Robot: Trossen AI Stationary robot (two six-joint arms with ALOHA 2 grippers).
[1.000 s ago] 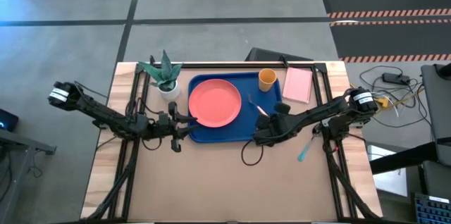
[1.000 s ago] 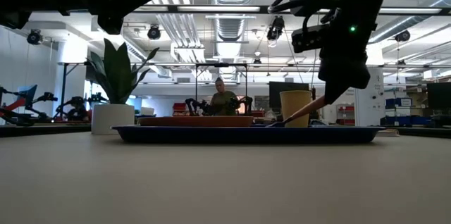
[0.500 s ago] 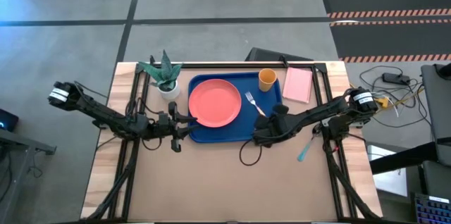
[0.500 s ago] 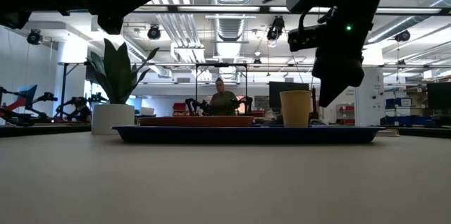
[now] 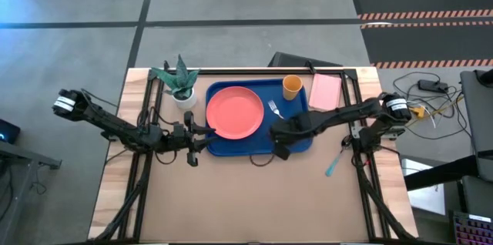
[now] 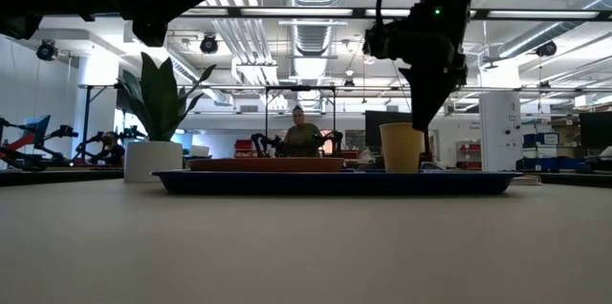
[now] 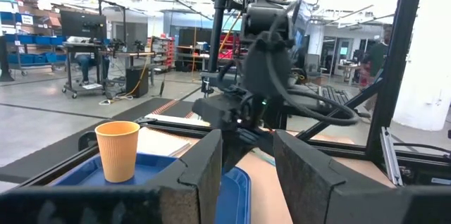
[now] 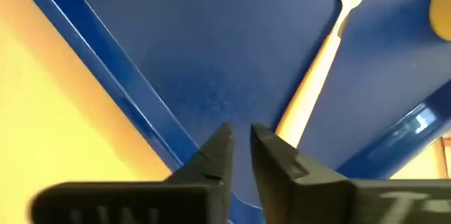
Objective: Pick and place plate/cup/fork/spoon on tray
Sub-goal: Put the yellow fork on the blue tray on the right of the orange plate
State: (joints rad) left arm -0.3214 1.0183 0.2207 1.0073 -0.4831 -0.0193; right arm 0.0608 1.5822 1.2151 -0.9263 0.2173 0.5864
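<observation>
The blue tray (image 5: 296, 139) holds the coral-pink plate (image 5: 234, 112), the orange-yellow cup (image 5: 292, 86) and the orange-handled fork (image 5: 276, 109), which lies flat on the tray floor between plate and cup. The teal-handled spoon (image 5: 333, 162) lies on the table to the right of the tray. My right gripper (image 5: 277, 132) hovers over the tray's near right part, above the fork's handle end (image 8: 303, 104); its fingers stand slightly apart and empty (image 8: 239, 143). My left gripper (image 5: 203, 129) waits open at the tray's near left corner, beside the plate.
A white pot with a green plant (image 5: 180, 83) stands at the tray's far left corner. A pink rectangular pad (image 5: 325, 91) lies to the right of the cup. A person (image 6: 303, 137) is in the room behind the table.
My right gripper has let go of the fork. The fork's handle end, held up on a slant a second ago, now lies flat on the tray. The gripper has then moved toward the table's left edge, over the tray's near part.
</observation>
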